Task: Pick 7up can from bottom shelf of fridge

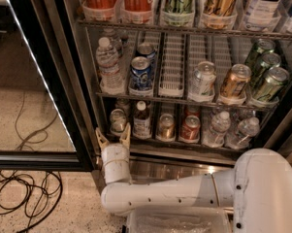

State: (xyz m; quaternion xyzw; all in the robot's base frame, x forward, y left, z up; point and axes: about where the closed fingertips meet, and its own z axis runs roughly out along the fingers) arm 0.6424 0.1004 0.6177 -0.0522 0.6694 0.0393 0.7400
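**Gripper at the front of the bottom shelf, in front of the 7up can**

The fridge (pixel 63 76) stands with its black-framed glass door (pixel 34 160) swung open to the left. The 7up can (pixel 118 121) sits upright in the leftmost lane of the bottom shelf (pixel 184 145), close to the left wall. Just beside it on the right stands a brown bottle (pixel 141 121) with a white cap. Further right come a copper-gold can (pixel 166 127), a red can (pixel 189 128) and two water bottles (pixel 217 129).

The gripper (pixel 114 136) points about level at the shelf's front edge, just in front of the 7up can. Its fingers (pixel 102 140) are spread apart and hold nothing. Their tips lie at either side of the can's lower front. Whether the right tip touches the can or the brown bottle cannot be told.

Room is tight: the fridge wall bounds the can on the left and the bottle on the right. The rack of white slotted trays (pixel 173 67) lies overhead. Loose cables (pixel 19 193) lie on the floor left of the arm (pixel 174 194).
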